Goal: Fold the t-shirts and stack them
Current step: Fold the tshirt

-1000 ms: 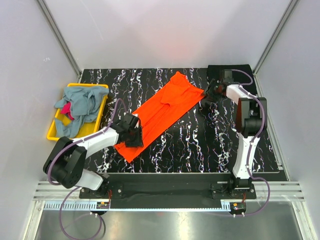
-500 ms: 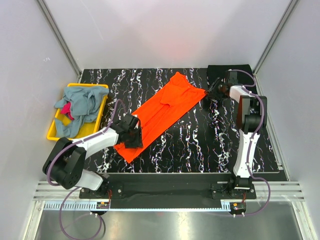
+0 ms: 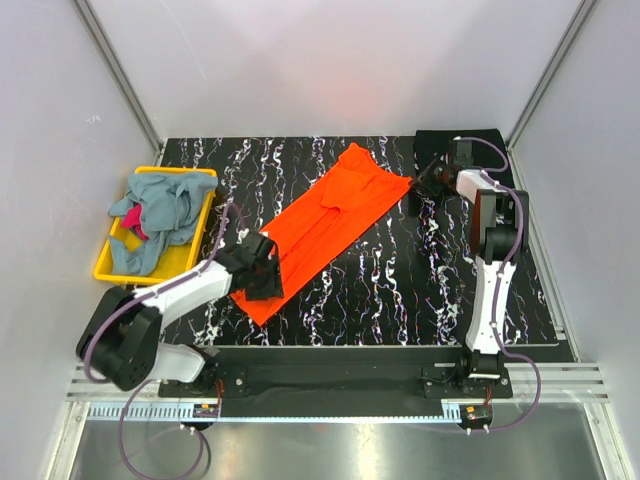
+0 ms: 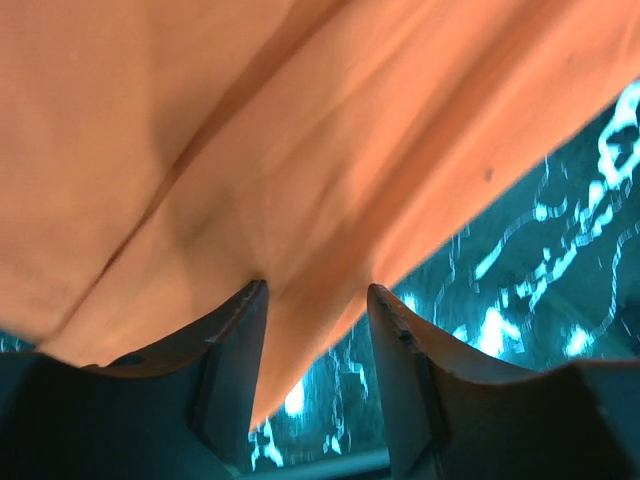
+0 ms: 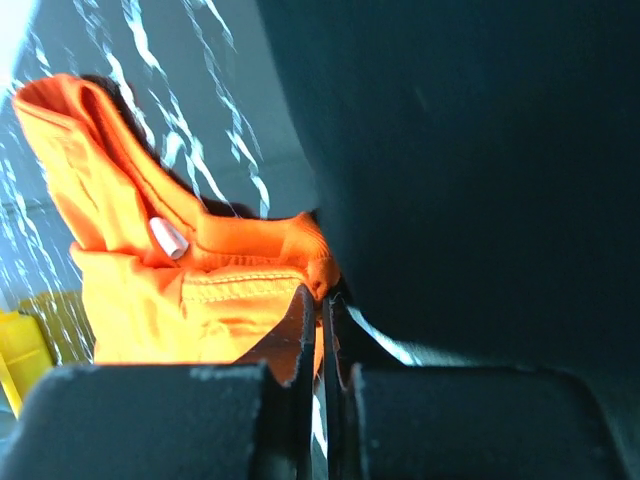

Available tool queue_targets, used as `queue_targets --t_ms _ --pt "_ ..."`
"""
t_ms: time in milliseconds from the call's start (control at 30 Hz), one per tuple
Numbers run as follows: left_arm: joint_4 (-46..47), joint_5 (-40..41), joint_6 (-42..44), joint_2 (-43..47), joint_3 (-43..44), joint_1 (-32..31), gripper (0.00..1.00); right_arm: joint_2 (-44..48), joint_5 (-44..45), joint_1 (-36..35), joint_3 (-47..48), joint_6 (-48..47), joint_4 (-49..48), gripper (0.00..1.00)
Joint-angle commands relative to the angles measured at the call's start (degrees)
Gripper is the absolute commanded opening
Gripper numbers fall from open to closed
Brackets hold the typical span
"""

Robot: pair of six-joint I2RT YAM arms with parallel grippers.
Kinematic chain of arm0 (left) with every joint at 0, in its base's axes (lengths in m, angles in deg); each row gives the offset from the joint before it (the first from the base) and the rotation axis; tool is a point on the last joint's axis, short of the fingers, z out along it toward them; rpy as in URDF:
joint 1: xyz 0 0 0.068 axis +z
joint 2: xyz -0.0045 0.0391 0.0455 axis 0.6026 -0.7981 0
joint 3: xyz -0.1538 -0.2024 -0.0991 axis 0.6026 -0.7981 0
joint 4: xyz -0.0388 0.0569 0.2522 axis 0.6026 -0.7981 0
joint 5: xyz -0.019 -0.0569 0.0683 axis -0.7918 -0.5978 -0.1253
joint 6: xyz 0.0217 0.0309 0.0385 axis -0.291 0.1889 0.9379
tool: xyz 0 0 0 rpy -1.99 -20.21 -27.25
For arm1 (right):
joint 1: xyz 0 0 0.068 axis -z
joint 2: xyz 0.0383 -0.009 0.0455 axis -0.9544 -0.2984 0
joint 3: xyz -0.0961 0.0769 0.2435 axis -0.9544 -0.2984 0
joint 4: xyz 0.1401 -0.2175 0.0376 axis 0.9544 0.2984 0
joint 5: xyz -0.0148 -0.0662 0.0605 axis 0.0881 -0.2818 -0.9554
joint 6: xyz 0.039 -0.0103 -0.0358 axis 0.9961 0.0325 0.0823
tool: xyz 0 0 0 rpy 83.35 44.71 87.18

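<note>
One thin pinch worries me: my right gripper (image 5: 320,300) presses its fingers together on just the hem of the bright orange cloth t-shirt (image 3: 325,225), which lies diagonally on the black marbled table (image 3: 400,290) (left gripper (image 4: 315,300) fingers apart, straddling the near corner). Any pull could slip it.

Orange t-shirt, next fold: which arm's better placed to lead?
Right arm, probably: its jaws are shut on the far end of the orange t-shirt, ready to lift. On the left arm the jaws stand open astride the near hem, nothing clamped yet.
</note>
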State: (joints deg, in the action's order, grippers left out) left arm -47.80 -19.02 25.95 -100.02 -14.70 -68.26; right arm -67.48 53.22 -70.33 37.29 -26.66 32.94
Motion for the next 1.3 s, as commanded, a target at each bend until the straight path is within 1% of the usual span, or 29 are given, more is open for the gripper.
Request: queue_targets --t_ms 0,33,67,100,167,267,300,333,367,400,433,467,533,567,600,667,700,767,800,867,900,967,1000,1033,1100,1133,1167,1233,1267 --pt "-4.31 -3.25 -0.39 7.65 3.43 -0.09 0.52 -2.1 -0.31 -0.28 5.91 -0.07 -1.45 0.0" --pt "-5.63 -4.13 0.83 9.14 5.1 0.0 0.56 -2.98 -0.84 -0.37 8.18 0.28 -1.45 0.0" --pt "-8.6 -4.49 1.8 11.24 9.29 0.0 0.58 -3.6 -1.37 -0.37 9.34 0.37 -1.36 0.0" --pt "-10.37 -4.49 2.86 11.87 11.68 0.0 0.6 -4.73 -2.24 -0.37 11.7 0.46 -1.45 0.0" --pt "-15.1 -4.23 6.11 12.84 17.65 0.17 0.6 -5.88 -2.78 -0.37 14.26 0.37 -1.27 0.0" --pt "-18.29 -4.14 9.36 14.51 21.28 0.87 0.6 -9.22 -2.96 -0.37 20.32 -0.5 -0.4 0.0" --pt "-18.73 -3.53 9.89 15.13 21.55 1.14 0.6 -10.36 -2.78 -0.37 24.6 -0.86 0.65 0.01" --pt "-19.26 -3.44 10.51 15.65 21.73 2.36 0.61 -12.72 -2.52 -0.37 27.16 -1.73 2.14 0.04" --pt "-19.87 -3.35 11.04 16.79 21.55 3.24 0.61 -13.87 -1.47 -0.37 29.97 -2.17 6.5 0.07" --pt "-20.05 -3.7 11.48 17.24 21.38 5.51 0.61 -15.37 -1.03 -0.37 34.35 -2.52 8.64 0.12" --pt "-20.32 -4.4 12.52 17.59 21.2 6.84 0.61 -15.55 -0.5 -0.37 35.7 -2.44 10.49 0.23" --pt "-20.76 -5.28 13.4 18.03 21.11 8.25 0.61 -15.12 0.38 -0.46 36.06 -2.27 12.51 0.28" --pt "-20.76 -6.51 16.12 17.69 22.16 12.38 0.61 -11.53 1.0 -0.55 33.18 -2.0 12.7 0.38" --pt "-20.67 -6.6 16.92 17.16 23.04 13.61 0.61 -9.86 1.52 -0.64 31.86 -2.18 12.7 0.49" --pt "-20.76 -6.69 17.8 16.37 24.09 15.71 0.61 -6.36 2.83 -0.72 28.72 -2.44 12.88 0.51" --pt "-20.32 -7.39 19.65 13.74 27.78 17.57 0.6 -2.48 4.85 -0.72 25.1 -2.09 13.66 0.57" --pt "-20.15 -7.83 20.09 12.77 29.01 18.8 0.6 2.5 5.56 -0.81 19.51 -0.52 13.76 0.58" --pt "-19.88 -8.27 21.58 9.96 32.44 19.33 0.6 8.23 6.36 -1.07 12.37 1.16 12.62 0.6" --pt "-19.97 -7.75 21.41 8.99 33.32 19.51 0.59 13.83 8.28 -1.86 5.2 2.21 12.09 0.63" --pt "-19.1 -8.36 20.71 7.23 34.38 19.69 0.59 19.22 10.4 -1.95 -2.04 3.79 11.22 0.66" --pt "-18.13 -7.93 20.45 6.96 33.69 19.6 0.58 23.95 10.32 -3.87 -8.6 5.54 10.69 0.67" --pt "-14.2 -7.74 20.09 7.48 29.92 19.77 0.59 28.54 9.88 -7.13 -14.97 7.04 8.85 0.68" --pt "-12.69 -7.75 20.27 7.83 28.6 19.69 0.59 32.74 8.49 -8.44 -21.0 7.75 7.18 0.68" --pt "-11.72 -7.75 20.44 8.27 26.41 19.86 0.6 34.78 8.21 -11.94 -23.93 8.45 4.47 0.69" --pt "-11.18 -9.4 20.44 8.36 26.12 20.47 0.59 39.7 8.29 -15.38 -31.47 12.3 2.69 0.69" --pt "-11.09 -9.59 20.36 8.97 25.95 20.57 0.59 40.95 8.3 -16.88 -33.78 14.15 0.94 0.69" --pt "-10.57 -9.68 20.01 9.5 25.6 20.57 0.59 42.0 7.77 -20.46 -35.98 16.0 -0.12 0.69" --pt "-10.04 -9.07 19.92 10.73 24.55 20.57 0.59 44.03 8.29 -23.91 -40.47 20.22 -1.18 0.68" --pt "-10.04 -8.63 19.92 11.17 24.19 20.57 0.59 44.56 9.25 -27.58 -41.62 21.28 -1.27 0.67"
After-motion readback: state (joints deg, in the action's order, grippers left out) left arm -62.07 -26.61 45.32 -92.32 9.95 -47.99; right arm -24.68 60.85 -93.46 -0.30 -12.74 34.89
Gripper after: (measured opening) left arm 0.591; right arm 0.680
